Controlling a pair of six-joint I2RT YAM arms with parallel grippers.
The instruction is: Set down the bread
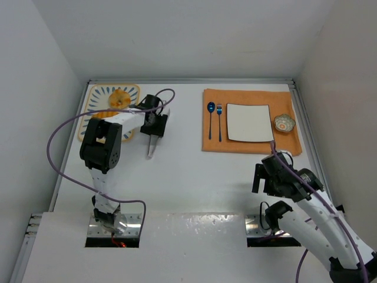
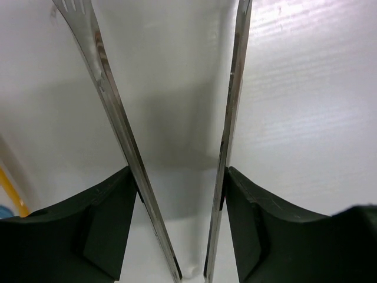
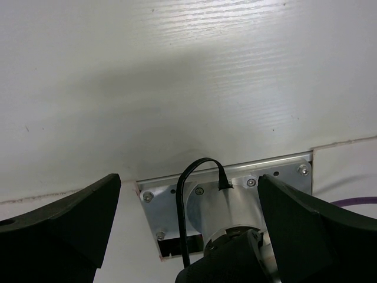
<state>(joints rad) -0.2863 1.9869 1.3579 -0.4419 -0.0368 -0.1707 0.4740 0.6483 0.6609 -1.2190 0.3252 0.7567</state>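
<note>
1. Two pieces of bread lie on the yellow-rimmed tray (image 1: 112,86) at the upper left of the top view. The round bun (image 1: 119,98) is in plain sight; the second piece (image 1: 105,115) shows only partly past the left arm.
2. None of the bread is on the white plate (image 1: 249,122), which lies bare on the orange placemat (image 1: 235,147) at the upper right. A spoon (image 1: 211,111) and fork (image 1: 219,118) lie just beside its left edge, and a small bowl (image 1: 284,123) sits at its right. I judge the plate to be the goal, so the whole carry is left to do.
3. The left tool (image 1: 154,125) is clenched on a pair of tongs (image 2: 112,106). In the wrist view its fingers (image 2: 88,224) press against the two metal blades, with nothing between the blades. The tongs point up the frame over bare worktop (image 1: 194,177), just right of the tray.
4. The right tool (image 3: 187,180) is released, jaws wide and grasping nothing, at the lower right near its own base.
5. Between tray and placemat the worktop is free for a carry. The tray lies close to the left wall and the raised back edge, so room is tighter there. The cutlery crowds the plate's left side.
</note>
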